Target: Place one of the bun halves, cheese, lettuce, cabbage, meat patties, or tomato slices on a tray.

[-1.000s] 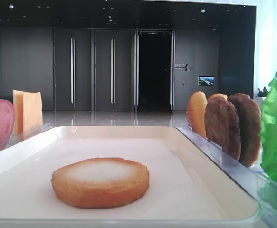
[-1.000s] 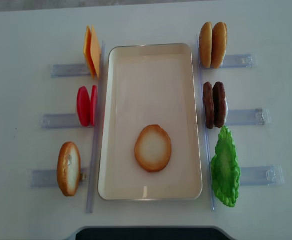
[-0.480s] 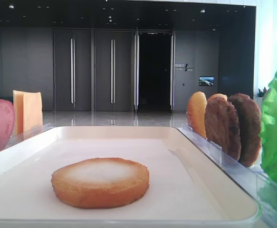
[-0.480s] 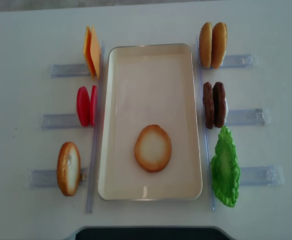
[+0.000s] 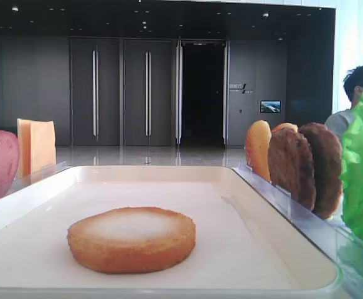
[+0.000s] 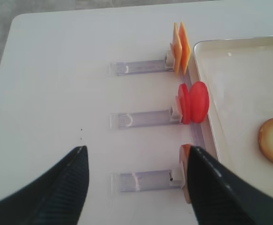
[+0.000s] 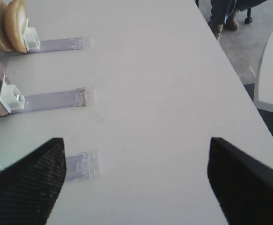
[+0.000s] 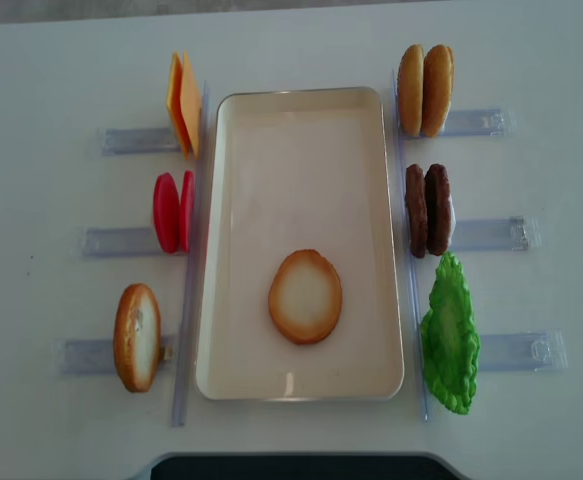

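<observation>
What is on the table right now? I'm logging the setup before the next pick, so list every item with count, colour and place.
tray: one, cream-white, centre of the table
bun half on the tray: one, golden rim, pale face, lying flat
bun half in a rack: one, golden-brown, upright, near left of the tray
buns at far right: two, golden-brown, upright
cheese: two slices, yellow-orange, upright, far left
tomato slices: two, red, upright, middle left
meat patties: two, dark brown, upright, middle right
lettuce: one leaf, bright green, near right
clear racks: six, three on each side
person: one, background
left gripper: open, empty
right gripper: open, empty
</observation>
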Available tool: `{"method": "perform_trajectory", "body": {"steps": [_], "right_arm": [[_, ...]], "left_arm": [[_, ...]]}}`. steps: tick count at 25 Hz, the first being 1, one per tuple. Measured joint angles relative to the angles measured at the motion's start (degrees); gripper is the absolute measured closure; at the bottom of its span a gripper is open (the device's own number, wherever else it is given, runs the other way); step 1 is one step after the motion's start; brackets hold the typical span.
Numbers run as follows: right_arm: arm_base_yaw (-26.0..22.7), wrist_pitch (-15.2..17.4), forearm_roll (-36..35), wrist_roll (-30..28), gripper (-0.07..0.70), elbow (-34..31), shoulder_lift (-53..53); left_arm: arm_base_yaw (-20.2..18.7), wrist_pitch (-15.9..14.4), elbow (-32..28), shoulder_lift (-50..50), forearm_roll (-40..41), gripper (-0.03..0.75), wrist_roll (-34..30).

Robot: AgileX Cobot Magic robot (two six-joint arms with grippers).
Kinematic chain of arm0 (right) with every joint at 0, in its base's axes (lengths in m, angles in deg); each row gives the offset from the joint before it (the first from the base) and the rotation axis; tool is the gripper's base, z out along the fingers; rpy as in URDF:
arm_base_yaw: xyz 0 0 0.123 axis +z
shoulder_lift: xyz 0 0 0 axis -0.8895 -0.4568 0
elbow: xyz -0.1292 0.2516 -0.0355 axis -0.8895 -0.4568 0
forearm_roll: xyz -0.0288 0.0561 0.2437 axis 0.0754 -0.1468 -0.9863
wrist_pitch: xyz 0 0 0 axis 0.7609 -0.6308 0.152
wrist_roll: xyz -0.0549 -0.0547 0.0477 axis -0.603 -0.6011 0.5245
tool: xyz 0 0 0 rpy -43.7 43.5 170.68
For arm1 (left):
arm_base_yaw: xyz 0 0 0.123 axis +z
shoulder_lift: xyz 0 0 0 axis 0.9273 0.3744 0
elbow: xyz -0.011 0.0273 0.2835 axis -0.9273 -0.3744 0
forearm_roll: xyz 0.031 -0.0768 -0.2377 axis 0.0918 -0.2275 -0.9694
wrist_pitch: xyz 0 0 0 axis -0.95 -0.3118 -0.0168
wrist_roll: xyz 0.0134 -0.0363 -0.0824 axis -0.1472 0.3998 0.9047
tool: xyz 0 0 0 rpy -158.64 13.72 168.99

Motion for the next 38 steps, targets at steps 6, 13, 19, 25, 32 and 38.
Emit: {"method": "perform_trajectory", "body": {"steps": [6, 13, 19, 25, 32, 38], "right_arm": [[0.0, 0.0, 0.0, 0.0, 0.048, 0.0, 0.0], [0.0, 0.0, 0.0, 0.0, 0.048, 0.0, 0.0], [0.0, 0.0, 0.0, 0.0, 0.048, 0.0, 0.0], [0.0, 0.0, 0.0, 0.0, 0.048, 0.0, 0.0], [0.0, 0.0, 0.0, 0.0, 0.048, 0.0, 0.0], [0.0, 0.0, 0.0, 0.0, 0.048, 0.0, 0.0]], "left_arm": [[0.0, 0.3, -11.8, -12.5, -0.2, 0.216, -0.3], [0.0, 2.1, -23.7, -26.7, -1.9, 0.219, -0.3], [0.0, 2.3, -28.7, -31.2, -2.1, 0.219, -0.3], [0.0, 2.9, -30.4, -31.2, -2.0, 0.219, -0.3], [0.0, 7.2, -32.3, -31.2, -2.0, 0.223, -0.3], [0.0, 8.2, -32.5, -31.2, -2.0, 0.223, -0.3]]}}
